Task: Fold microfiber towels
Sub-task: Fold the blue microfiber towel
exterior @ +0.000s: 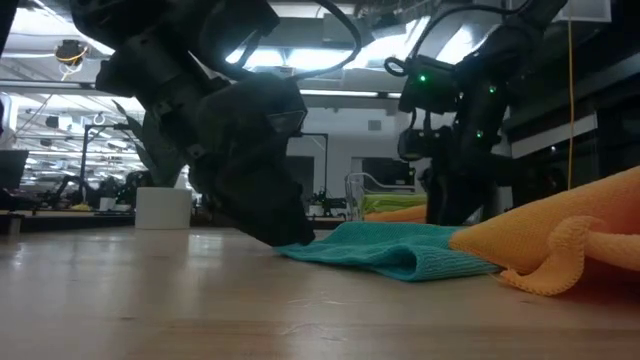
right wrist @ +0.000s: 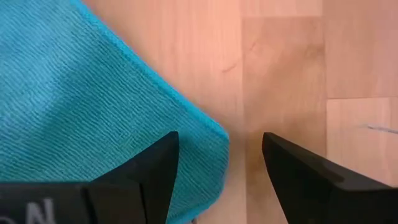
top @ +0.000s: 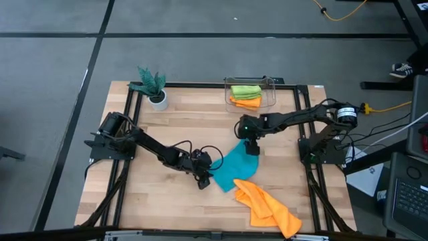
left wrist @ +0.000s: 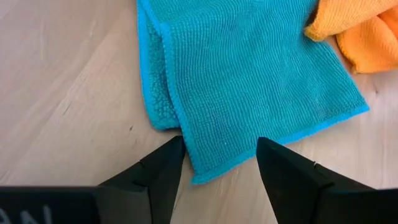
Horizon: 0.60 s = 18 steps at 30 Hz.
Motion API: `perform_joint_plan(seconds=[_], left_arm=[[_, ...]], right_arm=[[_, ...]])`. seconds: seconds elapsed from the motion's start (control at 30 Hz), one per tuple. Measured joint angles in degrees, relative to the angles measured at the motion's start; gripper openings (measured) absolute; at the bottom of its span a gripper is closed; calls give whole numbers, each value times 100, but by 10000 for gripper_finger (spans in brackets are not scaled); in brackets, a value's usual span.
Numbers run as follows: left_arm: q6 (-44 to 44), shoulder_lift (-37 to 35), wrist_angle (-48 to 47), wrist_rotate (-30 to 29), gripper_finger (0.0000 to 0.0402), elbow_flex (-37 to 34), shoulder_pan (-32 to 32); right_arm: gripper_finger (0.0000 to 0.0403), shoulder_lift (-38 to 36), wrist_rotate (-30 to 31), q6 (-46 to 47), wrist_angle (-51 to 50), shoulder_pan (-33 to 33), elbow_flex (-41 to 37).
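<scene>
The teal towel is lying near the centre of the worktop, spread slantwise and partly doubled along one edge. Against its 5 o'clock side a crumpled orange towel is resting, touching it. A lime green towel and a second orange towel are being kept stacked in the clear bin at 12 o'clock, with the potted plant at 11 o'clock.

The left tool is being held low over the teal towel's 9 o'clock corner, fingers half open and straddling the hem, nothing gripped yet. The right tool is poised over the 1 o'clock corner, likewise half open and empty.

Handling is judged as follows: the cloth is light, limp and napped, so it is likely to be dragging on the wood rather than sliding, and sagging once lifted. The stitched hem at each corner is being taken as the best hold; both layers should be pinched where the edge is doubled.
</scene>
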Motion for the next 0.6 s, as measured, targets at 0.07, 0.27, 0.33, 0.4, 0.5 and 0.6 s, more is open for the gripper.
perform_joint_plan(seconds=[0.07,0.27,0.33,0.4,0.5,0.6], left_arm=[[0,2,-23,42,204,-2,12],[21,0,-160,122,204,-4,15],[101,0,-169,124,204,-4,15],[265,0,-202,89,204,-4,12],[311,4,-245,-187,204,-8,2],[432,4,-255,-262,204,-15,8]], right_arm=[[233,0,-197,8,47,-40,-71],[231,0,-385,2,40,-47,-90],[224,0,-384,0,42,-47,-90],[213,0,-385,8,42,-47,-90],[195,0,-396,44,40,-47,-90],[176,0,-400,48,36,-47,-90]])
